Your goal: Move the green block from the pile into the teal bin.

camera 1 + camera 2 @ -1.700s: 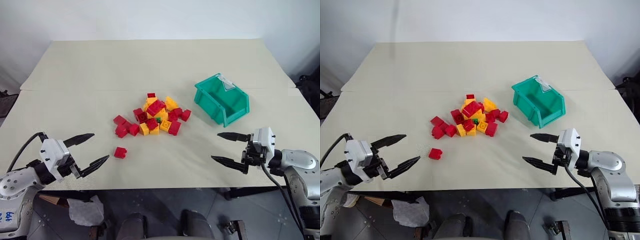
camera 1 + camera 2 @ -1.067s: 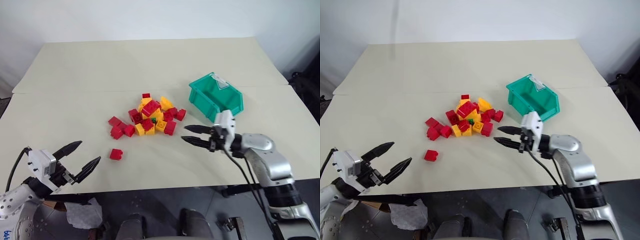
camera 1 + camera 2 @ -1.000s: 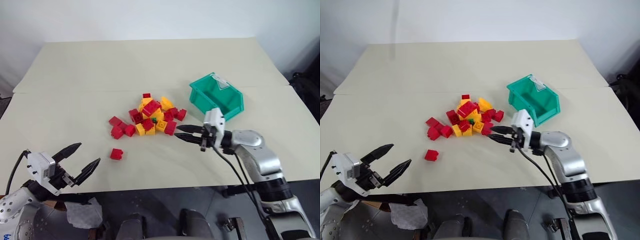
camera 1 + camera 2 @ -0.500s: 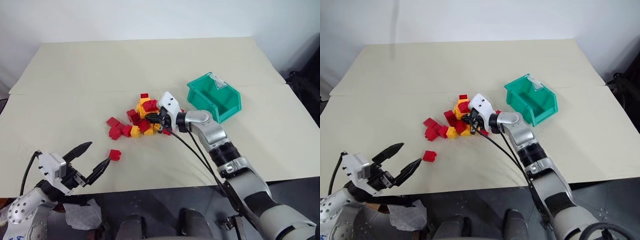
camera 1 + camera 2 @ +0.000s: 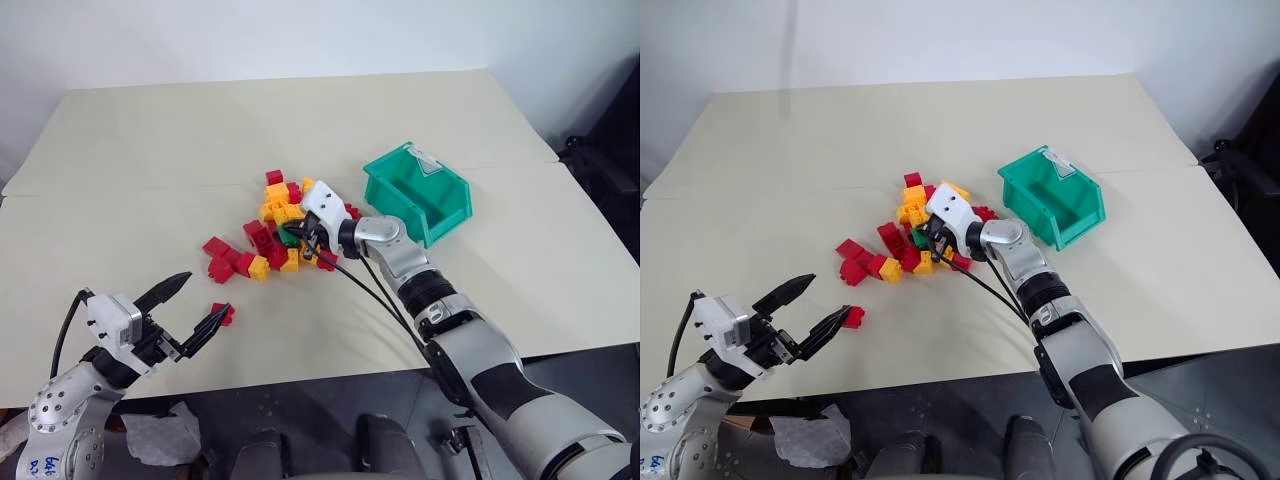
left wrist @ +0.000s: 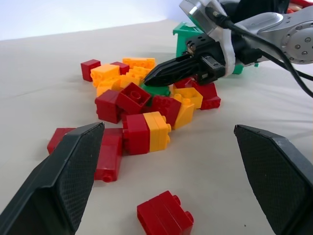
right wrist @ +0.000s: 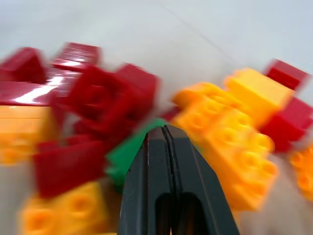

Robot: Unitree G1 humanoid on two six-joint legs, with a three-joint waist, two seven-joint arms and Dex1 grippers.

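The green block [image 7: 128,157] lies low in the middle of the pile [image 5: 262,236] of red and yellow bricks, with its top showing. My right gripper [image 6: 148,79] is shut with nothing between its fingers, and its joined tips rest against the green block [image 6: 157,90]. The teal bin [image 5: 415,195] stands upright just right of the pile and looks empty. My left gripper [image 5: 208,292] hangs open near the table's front left edge, apart from the pile.
A lone red brick [image 5: 222,313] lies right by the left gripper's fingers, in front of the pile. The right forearm and its black cables [image 5: 400,270] stretch from the front right across the table to the pile, passing in front of the bin.
My right gripper closed, swung left and toward the table's back from in front of the bin, and pushed its tips into the pile, shifting several bricks. The left gripper stayed open and edged slightly toward the lone red brick.
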